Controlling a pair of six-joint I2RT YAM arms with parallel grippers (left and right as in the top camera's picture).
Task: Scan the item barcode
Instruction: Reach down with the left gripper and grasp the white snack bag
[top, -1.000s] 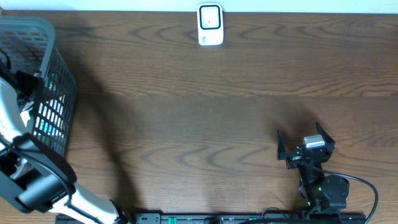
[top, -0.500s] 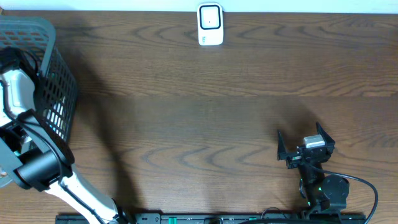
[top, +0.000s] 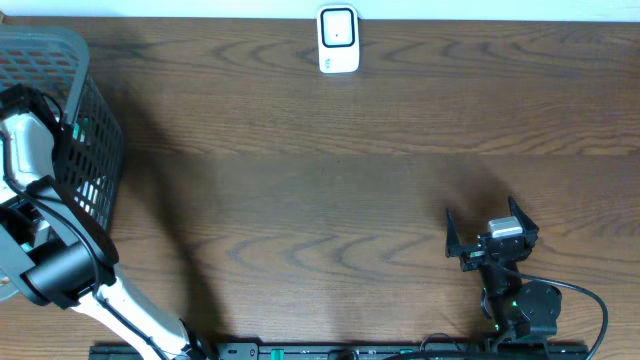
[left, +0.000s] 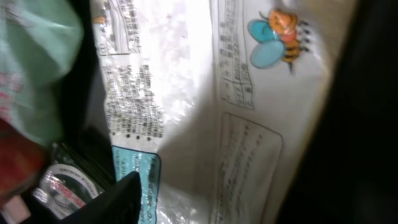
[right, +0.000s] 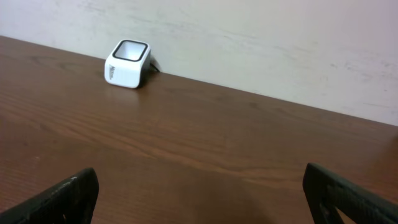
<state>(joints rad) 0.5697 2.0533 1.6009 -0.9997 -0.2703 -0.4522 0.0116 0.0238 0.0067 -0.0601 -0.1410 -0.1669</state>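
Overhead view: left arm (top: 30, 150) reached down into the grey mesh basket (top: 100, 150) at the table's (top: 300, 200) left edge, with its gripper hidden inside. The white barcode scanner (top: 338, 40) stood at the far edge, middle, well apart from both arms. The right gripper (top: 485, 215) was held raised at the near right, over bare wood, with its jaws spread wide and nothing between them.

Left wrist view: the left gripper (left: 230, 180) was right up against a white plastic package (left: 205, 93) with printed text, a teal patch and a small bee drawing (left: 277, 37). One dark finger (left: 121, 196) showed at the lower left just beside the package, and a dark blurred mass filled the right side. I could not tell whether the jaws were pinching it or just close to it. A green packet (left: 31, 68) and something red (left: 18, 168) lay beside it in the basket.

Right wrist view: the fingertips (right: 68, 193) stood far apart at the frame's bottom corners, the scanner was far off to the left, and a pale wall (right: 249, 37) was behind.
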